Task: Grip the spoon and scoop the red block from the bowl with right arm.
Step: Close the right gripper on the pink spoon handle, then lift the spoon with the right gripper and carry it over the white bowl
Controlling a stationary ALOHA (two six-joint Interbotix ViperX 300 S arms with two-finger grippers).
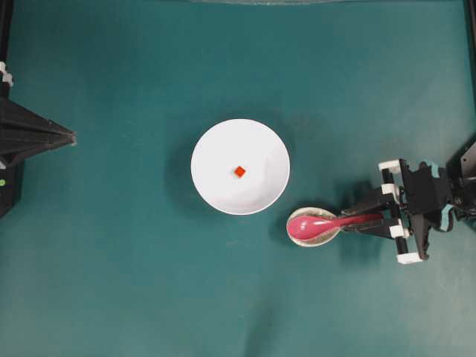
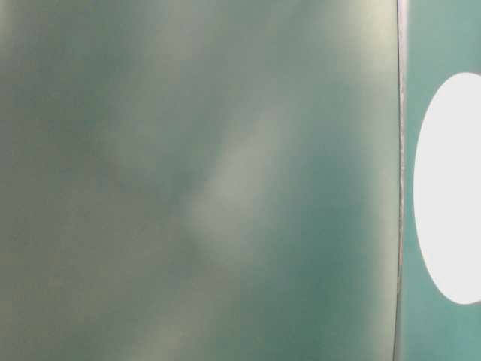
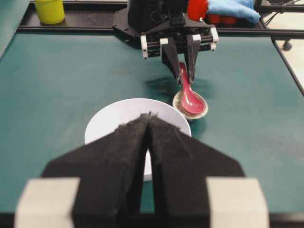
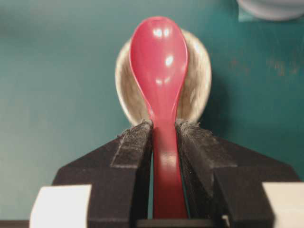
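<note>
Pink-red, the spoon [image 4: 160, 61] is lying in the speckled spoon rest [image 4: 197, 85] beside the bowl [image 1: 240, 166], and we are seeing the right pincer [image 4: 164, 130] clenching its handle, left pincer [image 3: 148, 118] closed.

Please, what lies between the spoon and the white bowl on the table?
Nothing: in the overhead view only bare green table separates the spoon, resting in its speckled dish, from the bowl.
</note>
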